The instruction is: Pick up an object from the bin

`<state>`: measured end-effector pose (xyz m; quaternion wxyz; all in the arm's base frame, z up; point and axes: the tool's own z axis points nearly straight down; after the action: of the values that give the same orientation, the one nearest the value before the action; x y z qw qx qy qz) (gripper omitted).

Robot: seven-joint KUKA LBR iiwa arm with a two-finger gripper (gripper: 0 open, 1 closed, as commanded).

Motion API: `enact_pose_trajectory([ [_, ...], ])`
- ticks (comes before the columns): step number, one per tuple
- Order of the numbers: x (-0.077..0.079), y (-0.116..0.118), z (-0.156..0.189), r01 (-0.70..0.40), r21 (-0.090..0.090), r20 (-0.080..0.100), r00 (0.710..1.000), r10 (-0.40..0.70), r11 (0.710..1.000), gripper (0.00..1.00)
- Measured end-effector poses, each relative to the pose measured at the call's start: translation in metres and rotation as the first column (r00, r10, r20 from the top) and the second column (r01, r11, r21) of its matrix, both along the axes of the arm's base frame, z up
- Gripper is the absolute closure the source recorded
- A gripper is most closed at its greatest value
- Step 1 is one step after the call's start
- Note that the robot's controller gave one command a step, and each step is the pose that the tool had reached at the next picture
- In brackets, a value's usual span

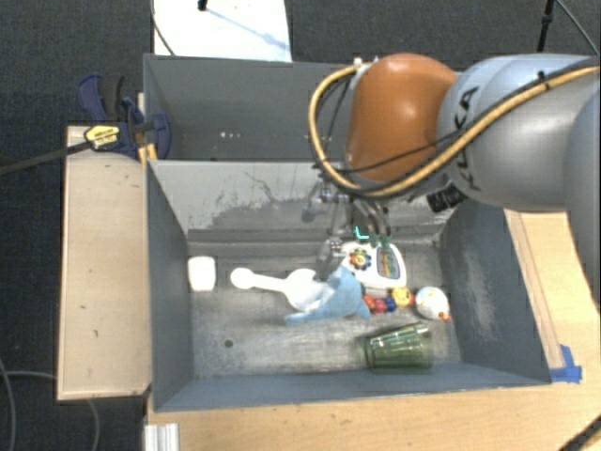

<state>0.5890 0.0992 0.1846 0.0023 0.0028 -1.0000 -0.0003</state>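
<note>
In the bin (244, 341) I see the block (200, 272) alone at the left. Right of it lies the spoon (272, 285), touching the cloth (343, 299). Behind the cloth is the toy (377, 263), further right the ball (431, 302). The cup (399, 348) lies in front, on its side.

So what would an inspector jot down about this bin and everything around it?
Surface: grey metal bin, floor scuffed.
Job's things: blue cloth and white toy with coloured dots, side by side at the bin's middle right.
Clutter: white spoon, white block, green cup on its side, white ball, small coloured beads.
Gripper: gripper low in the bin, over the cloth and toy.
Cables: tan cables looped round the orange wrist cover.
Surroundings: dark carpet; white sheet behind the bin.
</note>
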Motion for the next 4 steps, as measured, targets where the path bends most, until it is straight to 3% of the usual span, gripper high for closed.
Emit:
enact_pose_trajectory([
  [1,0.002,0.0,0.004,0.003,0.001,0.008,1.0,-0.003,1.0,0.0],
  [2,-0.009,-0.006,-0.05,-0.078,0.0,0.012,0.997,0.078,0.997,0.0],
  [3,-0.015,-0.007,-0.098,-0.106,0.0,0.004,0.994,0.106,0.994,0.0],
  [4,-0.018,-0.013,-0.084,-0.195,0.0,0.008,0.981,0.195,0.981,0.0],
])
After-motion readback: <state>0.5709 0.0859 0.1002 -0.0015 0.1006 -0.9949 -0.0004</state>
